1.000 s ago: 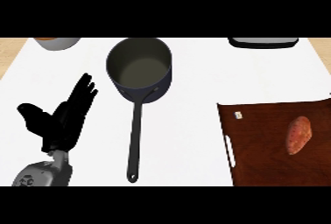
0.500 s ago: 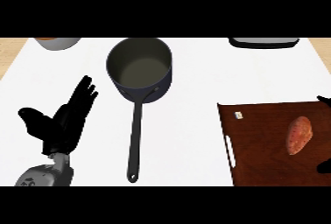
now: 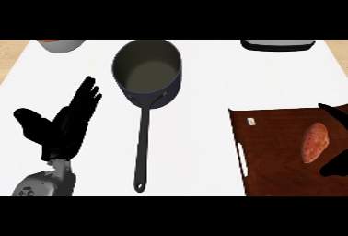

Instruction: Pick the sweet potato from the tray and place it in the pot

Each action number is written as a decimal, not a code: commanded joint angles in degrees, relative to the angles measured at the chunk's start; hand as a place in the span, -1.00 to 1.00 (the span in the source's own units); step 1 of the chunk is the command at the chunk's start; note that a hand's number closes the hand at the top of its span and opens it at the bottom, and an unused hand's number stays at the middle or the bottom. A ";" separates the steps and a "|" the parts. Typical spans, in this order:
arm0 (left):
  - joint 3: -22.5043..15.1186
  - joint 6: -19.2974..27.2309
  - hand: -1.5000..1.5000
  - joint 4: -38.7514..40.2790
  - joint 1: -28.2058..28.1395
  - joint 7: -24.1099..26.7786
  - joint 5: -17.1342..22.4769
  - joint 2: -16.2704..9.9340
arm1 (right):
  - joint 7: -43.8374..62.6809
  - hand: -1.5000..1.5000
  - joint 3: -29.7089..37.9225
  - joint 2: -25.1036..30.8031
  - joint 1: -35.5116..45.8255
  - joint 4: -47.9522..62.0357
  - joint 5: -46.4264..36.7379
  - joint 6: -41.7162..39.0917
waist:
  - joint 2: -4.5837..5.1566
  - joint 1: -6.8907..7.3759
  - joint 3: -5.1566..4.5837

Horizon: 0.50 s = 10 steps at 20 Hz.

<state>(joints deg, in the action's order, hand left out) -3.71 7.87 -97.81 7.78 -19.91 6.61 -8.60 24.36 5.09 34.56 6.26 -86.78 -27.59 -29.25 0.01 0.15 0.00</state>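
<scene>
While the sweet potato [image 3: 315,142] lies untouched on the dark brown tray [image 3: 272,156] at the right side of the counter [image 3: 204,92], no step of the task can be counted as done: pick, carry and drop into the pot [image 3: 147,71] are all judged outstanding. Right hand [image 3: 336,138] is seen only as black shapes at the right edge, one above and one below the sweet potato, apparently straddling it without closing; fingers look spread wide, nothing is held, contact cannot be confirmed. Left hand [image 3: 65,124] is shown at lower left, open, fingers straight and up, resting, holding nothing. Pot sits upper centre, interior bare, its long handle [image 3: 142,147] running down toward the lower edge. Bare counter is left between tray and pot, so a leftward and upward carry looks unobstructed; pot handle lies left of that path and is judged no obstacle. Sweet potato sits near the tray's right side, close to the view's edge, so part of the approach is hidden. A bowl [image 3: 61,44] at top left and a dark container [image 3: 277,44] at top right stand well apart from the route.
</scene>
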 commanded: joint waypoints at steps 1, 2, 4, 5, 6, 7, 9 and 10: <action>1.13 -1.65 0.00 3.36 -1.40 4.46 -0.09 0.79 | 4.83 -1.00 -1.98 -2.82 2.74 0.56 -3.11 -1.50 | 0.01 -0.02 -0.02; -0.30 -0.58 0.00 0.16 -0.62 0.08 -1.56 0.74 | 2.29 -1.00 -2.16 -2.17 4.44 4.60 -4.85 -1.23 | 0.01 0.10 0.00; 0.60 -0.57 0.00 0.52 3.35 -3.33 -0.76 0.82 | 0.28 -1.00 -1.23 -1.72 1.58 3.86 -5.14 -1.80 | -0.02 -0.18 0.00; 0.42 -2.02 0.00 4.70 -0.05 3.93 -0.97 2.17 | 3.14 -1.00 -1.39 -2.09 3.88 2.09 -4.70 -4.62 | -0.01 -0.14 -0.02; 2.09 -2.62 0.00 4.15 1.87 2.24 0.28 1.26 | 0.97 -1.00 -1.92 -2.49 4.31 6.34 -6.40 -3.32 | 0.02 -0.06 -0.01; 0.66 -0.09 0.00 4.48 3.32 0.93 -2.14 2.60 | -0.61 -1.00 -1.15 -0.93 7.43 10.42 -6.95 -3.92 | 0.05 0.04 0.00; 4.28 -3.40 0.00 2.17 2.00 -0.75 0.75 -0.15 | -0.30 -1.00 -1.04 -3.91 2.38 4.74 -7.58 -2.78 | -0.03 -0.17 -0.01; 1.00 -1.03 0.00 2.12 -0.78 2.06 -2.42 2.49 | -6.55 -1.00 -0.71 -1.08 1.66 9.61 -9.29 -1.13 | -0.01 -0.11 0.00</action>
<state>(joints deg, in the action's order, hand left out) -2.03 6.13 -95.95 8.24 -19.08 5.98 -7.54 22.71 3.82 32.64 9.12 -80.16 -34.33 -31.14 0.01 0.12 0.00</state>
